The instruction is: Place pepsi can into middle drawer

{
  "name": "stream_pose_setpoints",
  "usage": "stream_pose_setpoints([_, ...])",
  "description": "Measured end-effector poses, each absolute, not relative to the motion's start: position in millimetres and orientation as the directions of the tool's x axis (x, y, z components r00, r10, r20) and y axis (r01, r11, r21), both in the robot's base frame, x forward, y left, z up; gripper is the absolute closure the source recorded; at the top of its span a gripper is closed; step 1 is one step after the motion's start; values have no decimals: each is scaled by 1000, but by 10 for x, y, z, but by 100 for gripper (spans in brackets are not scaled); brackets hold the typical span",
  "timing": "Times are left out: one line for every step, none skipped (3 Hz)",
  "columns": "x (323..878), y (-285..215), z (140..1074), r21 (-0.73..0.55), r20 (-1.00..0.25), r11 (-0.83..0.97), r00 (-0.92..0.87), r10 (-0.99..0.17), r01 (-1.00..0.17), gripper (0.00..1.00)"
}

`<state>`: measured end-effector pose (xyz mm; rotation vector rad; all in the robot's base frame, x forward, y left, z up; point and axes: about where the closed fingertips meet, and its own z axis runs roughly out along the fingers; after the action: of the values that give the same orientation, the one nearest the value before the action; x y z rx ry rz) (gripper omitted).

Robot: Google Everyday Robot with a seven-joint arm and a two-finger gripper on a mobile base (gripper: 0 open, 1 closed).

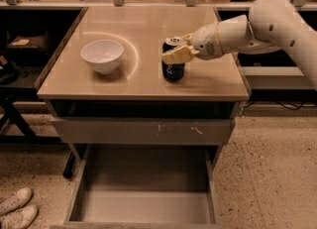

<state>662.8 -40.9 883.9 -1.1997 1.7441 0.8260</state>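
The pepsi can (173, 70) stands upright on the tan table top (148, 22), right of centre. My gripper (172, 50) reaches in from the right and is shut on the can's upper part. One pale finger (174, 54) lies across the can's front; the other is hidden behind it. The middle drawer (143, 196) is pulled open low down in front of the table, and its flat grey floor is bare.
A white bowl (102, 54) sits on the table left of the can. A closed drawer front with pale scratch marks (143, 130) is just under the table top. White shoes (16, 208) lie on the floor at the lower left. Cluttered shelves stand behind the table.
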Motion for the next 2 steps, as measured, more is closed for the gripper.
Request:
stream_pose_setpoints([6312,-606,8914,48,-904,366,-197,-380,-929,100])
stream_pose_setpoints([5919,-843,8885,65,-895,421,-239,-377,-905,100])
